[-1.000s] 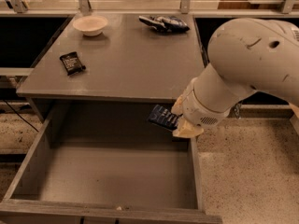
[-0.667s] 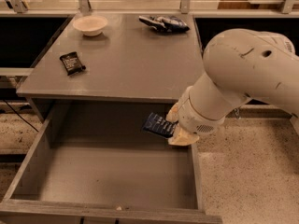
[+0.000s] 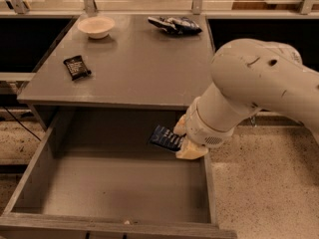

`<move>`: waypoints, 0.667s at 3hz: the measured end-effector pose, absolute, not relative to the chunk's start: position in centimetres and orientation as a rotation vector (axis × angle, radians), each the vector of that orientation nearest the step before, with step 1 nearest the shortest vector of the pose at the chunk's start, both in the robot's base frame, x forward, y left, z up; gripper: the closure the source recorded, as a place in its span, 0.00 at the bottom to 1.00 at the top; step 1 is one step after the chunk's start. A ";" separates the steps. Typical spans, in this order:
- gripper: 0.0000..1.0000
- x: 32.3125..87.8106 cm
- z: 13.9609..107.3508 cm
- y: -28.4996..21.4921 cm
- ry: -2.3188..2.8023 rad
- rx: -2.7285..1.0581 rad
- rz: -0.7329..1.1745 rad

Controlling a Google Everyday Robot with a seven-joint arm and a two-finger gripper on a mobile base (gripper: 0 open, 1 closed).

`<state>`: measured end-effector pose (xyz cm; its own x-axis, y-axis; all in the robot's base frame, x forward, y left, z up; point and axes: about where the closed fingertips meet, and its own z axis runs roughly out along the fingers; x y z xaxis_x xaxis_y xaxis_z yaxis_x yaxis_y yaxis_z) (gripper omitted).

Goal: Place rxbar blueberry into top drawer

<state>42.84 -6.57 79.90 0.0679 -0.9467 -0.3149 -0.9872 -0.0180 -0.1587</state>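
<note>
The rxbar blueberry [image 3: 165, 137], a flat dark navy bar with white print, is held in my gripper [image 3: 182, 139] over the right rear part of the open top drawer [image 3: 30, 183]. The gripper's cream fingers [image 3: 190, 151] are shut on the bar's right end. The bar hangs tilted above the drawer's flat grey bottom, not touching it. My big white arm [image 3: 259, 83] reaches in from the right and hides the drawer's right wall behind the gripper.
On the grey table [image 3: 134, 63] lie a black-wrapped bar [image 3: 76, 66] at the left, a white bowl [image 3: 96, 27] at the back left and a blue-and-white wrinkly bag [image 3: 174, 24] at the back. Speckled floor [image 3: 264, 193] lies to the right.
My gripper has moved left and lower with the bar, further over the drawer's inside. The things on the table have not moved.
</note>
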 end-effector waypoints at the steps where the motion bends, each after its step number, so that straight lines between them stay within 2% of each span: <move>1: 1.00 42.7 77.6 -5.3 1.927 -2.055 0.242; 2: 1.00 42.6 75.7 -4.1 1.919 -2.083 0.306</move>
